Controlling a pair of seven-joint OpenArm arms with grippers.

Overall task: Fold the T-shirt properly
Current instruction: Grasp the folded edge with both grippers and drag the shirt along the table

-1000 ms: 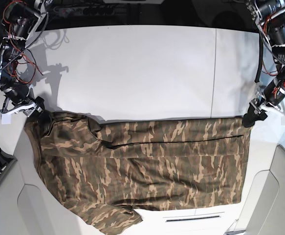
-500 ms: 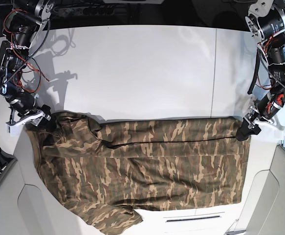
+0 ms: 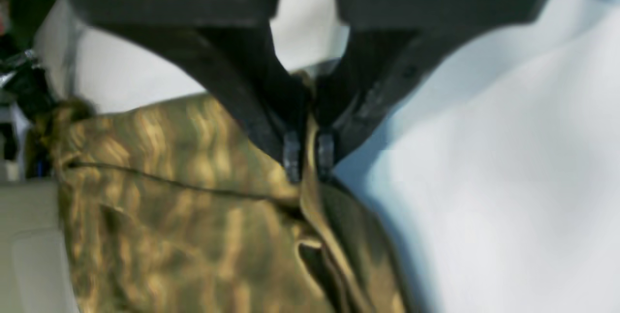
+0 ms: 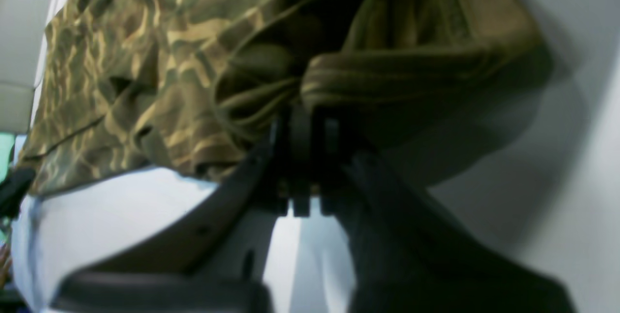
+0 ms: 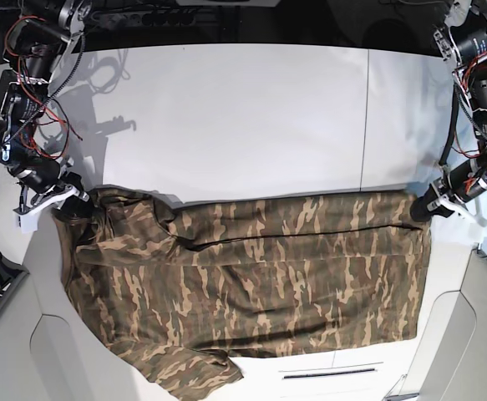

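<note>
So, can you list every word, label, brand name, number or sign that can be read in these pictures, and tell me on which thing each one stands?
None: no text can be read in any view.
T-shirt: only the camouflage pattern shows; no print or label is visible.
Table: plain white, no marks.
Left gripper and right gripper: dark, blurred parts, no lettering visible.

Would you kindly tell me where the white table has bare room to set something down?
The white table is bare beyond the camouflage cloth T-shirt, between both arms. A thin strip shows before its near hem. The shirt's far corners are crowded: left gripper and right gripper pinch them.
</note>
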